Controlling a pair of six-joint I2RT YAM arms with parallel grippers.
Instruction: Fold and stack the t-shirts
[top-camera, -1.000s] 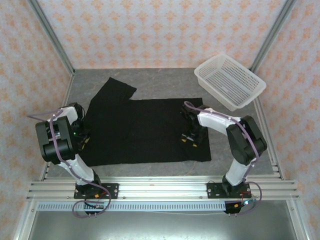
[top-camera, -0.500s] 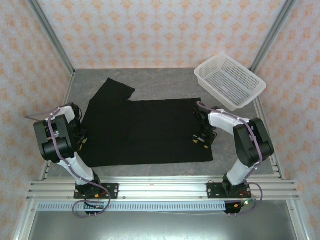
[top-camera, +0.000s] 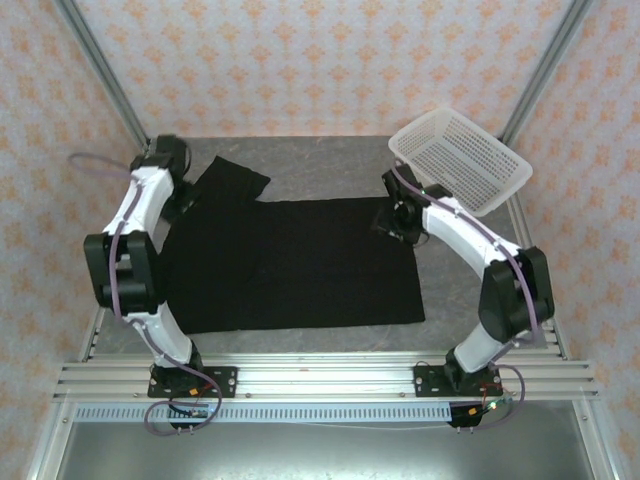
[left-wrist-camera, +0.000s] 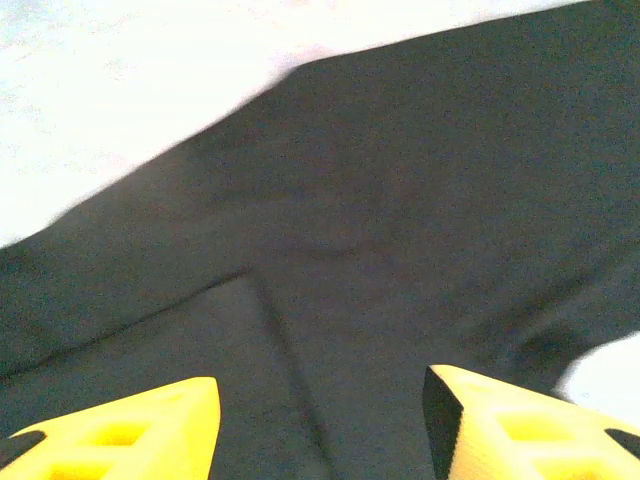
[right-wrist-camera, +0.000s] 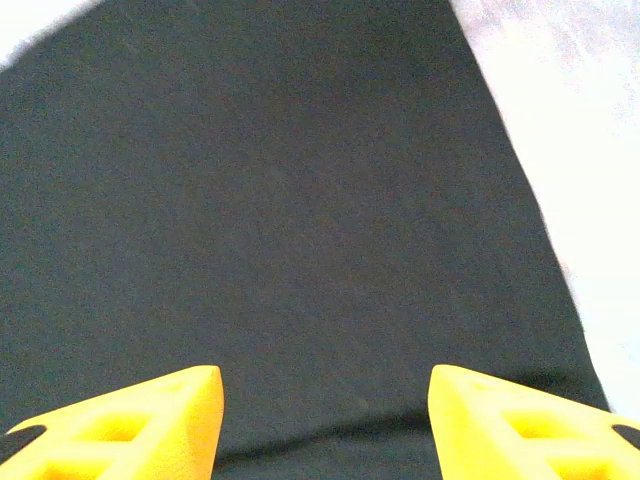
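White-and-black arms (top-camera: 140, 205) (purple cables (top-camera: 95, 158) alongside) carry yellow fingertips (left-wrist-camera: 130, 435).

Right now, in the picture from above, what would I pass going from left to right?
left arm → t-shirt → basket

The t-shirt (top-camera: 290, 265) lies flat on the table (top-camera: 330, 165), spread out in the middle. Its sleeve (top-camera: 230, 180) sticks out at the t-shirt's far left corner. The basket (top-camera: 460, 160) sits behind the t-shirt and to its right, apart from it. The left gripper (left-wrist-camera: 320, 395) hangs over the t-shirt's far left part, near the sleeve. The right gripper (right-wrist-camera: 325, 385) hangs over the t-shirt's far right corner. The left arm's base (top-camera: 185, 380) and the right arm's base (top-camera: 455, 380) stand in front of the t-shirt, one at each side.
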